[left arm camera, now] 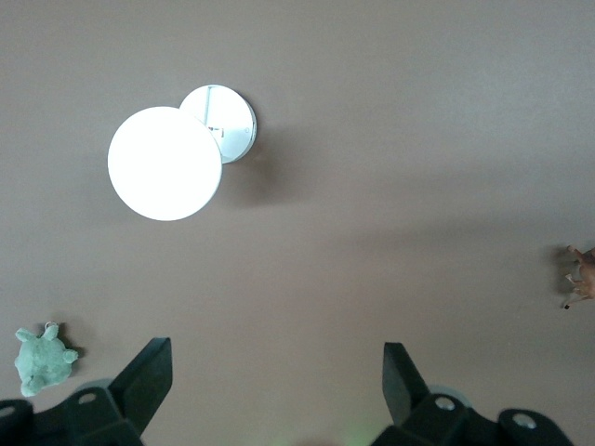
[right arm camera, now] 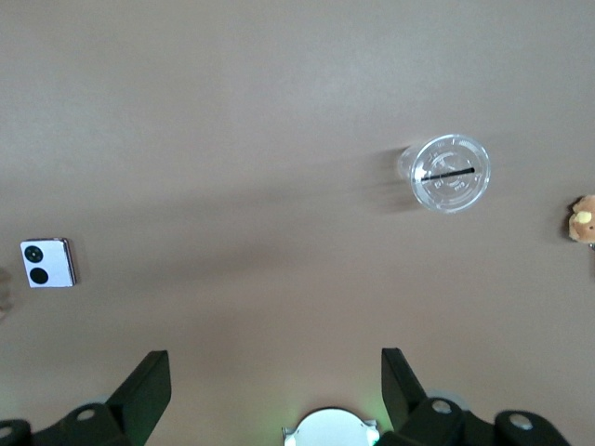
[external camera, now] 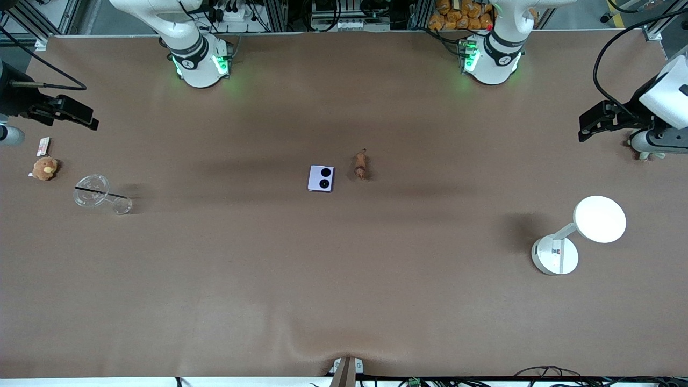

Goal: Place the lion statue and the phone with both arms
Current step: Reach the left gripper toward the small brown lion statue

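Lying near the middle of the table (external camera: 344, 279) are two task things: one phone (external camera: 321, 178) and one lion statue (external camera: 360, 165). They lie just beside each other without touching; the statue is toward the left arm's end and slightly farther from the front camera than the phone. The phone lies flat with two black circles up.

Both arms are pulled back to the table ends. The left gripper (left arm camera: 277, 376) hangs over the left arm's end, its two fingers (left arm camera: 149, 372) spread wide and holding nothing. Between these fingers only bare table shows; one white lamp (left arm camera: 177, 153) stands ahead of them, one green plush toy (left arm camera: 42, 360) lies outside one finger, and the lion statue is well apart outside the other finger.

The right gripper (right arm camera: 276, 376) hangs over the right arm's end, fingers (right arm camera: 149, 376) also wide open and empty. The phone is well apart outside one finger. One clear cup (right arm camera: 448, 172) stands upright ahead of the other finger, and one tan plush toy (right arm camera: 584, 219) is outside it. In the front view one small white-and-red card (external camera: 43, 145) lies near this toy.
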Controlling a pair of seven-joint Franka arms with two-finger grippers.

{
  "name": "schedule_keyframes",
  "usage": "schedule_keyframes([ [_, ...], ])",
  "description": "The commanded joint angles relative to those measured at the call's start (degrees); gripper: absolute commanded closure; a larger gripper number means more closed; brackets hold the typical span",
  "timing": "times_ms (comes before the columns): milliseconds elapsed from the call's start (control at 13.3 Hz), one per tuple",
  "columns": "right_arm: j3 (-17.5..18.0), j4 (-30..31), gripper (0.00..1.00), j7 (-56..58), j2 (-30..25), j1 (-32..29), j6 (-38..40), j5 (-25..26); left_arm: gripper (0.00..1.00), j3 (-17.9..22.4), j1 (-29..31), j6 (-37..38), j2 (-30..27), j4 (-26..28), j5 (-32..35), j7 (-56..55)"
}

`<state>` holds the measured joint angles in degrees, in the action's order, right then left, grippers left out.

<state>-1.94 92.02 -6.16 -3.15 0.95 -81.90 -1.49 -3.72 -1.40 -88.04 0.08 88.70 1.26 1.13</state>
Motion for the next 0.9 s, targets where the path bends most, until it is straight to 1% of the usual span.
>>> schedule_keyframes([
  [0,1.0,-1.5,0.0,0.5,0.6,0.2,-2.1,-0.4,0.0,-0.5,0.3,-0.3,0.2,0.0,0.0,-0.4],
  [150,0.9,-1.4,0.0,0.6,0.5,1.2,-2.6,-0.4,0.0,-0.5,-0.1,-0.2,0.4,-0.2,0.0,-1.3],
  [451,0.9,-1.4,0.0,0.6,0.5,1.2,-2.5,-0.4,0.0,-0.6,0.3,-0.2,0.8,-0.1,-0.8,-1.6],
  [526,0.9,-1.4,0.0,0.6,0.5,1.2,-2.6,-0.4,0.0,-0.6,0.3,-0.2,1.7,-0.3,-1.5,-1.7],
  [676,0.9,-1.4,0.0,0.6,0.5,1.2,-2.6,-0.4,0.0,-0.3,0.4,-0.2,3.3,-0.4,-6.7,-3.8],
  [827,0.9,-1.3,0.0,0.6,0.5,1.2,-2.5,-0.4,0.0,-0.7,-0.5,-0.3,3.9,-0.4,-7.6,-4.2],
])
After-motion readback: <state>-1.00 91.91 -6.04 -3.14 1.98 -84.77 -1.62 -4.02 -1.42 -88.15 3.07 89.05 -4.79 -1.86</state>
